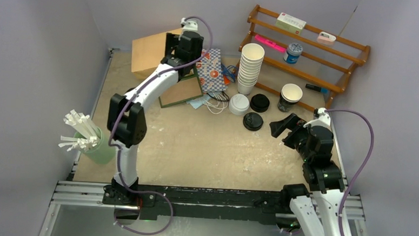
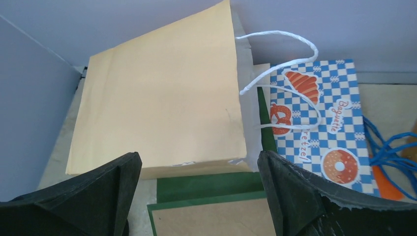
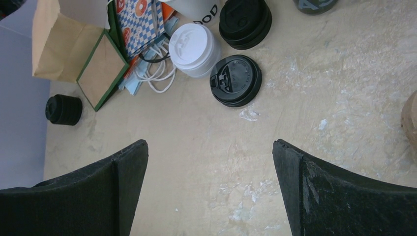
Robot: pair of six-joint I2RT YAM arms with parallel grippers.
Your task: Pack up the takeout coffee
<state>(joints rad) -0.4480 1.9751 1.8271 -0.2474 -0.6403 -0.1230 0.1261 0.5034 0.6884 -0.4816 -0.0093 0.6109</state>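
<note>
L gripper [image 2: 196,164] & R gripper [image 3: 209,147]: both wide open, nothing held. Pile of white lids sits just on the near side of cup stack [image 1: 250,67]; black lids [image 1: 252,121] a bit nearer, near-right of stack.

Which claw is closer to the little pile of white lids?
Right. The right gripper sits open a short way to the right of the white lids. The left gripper is farther off, over the paper bags to the lids' left.
</note>
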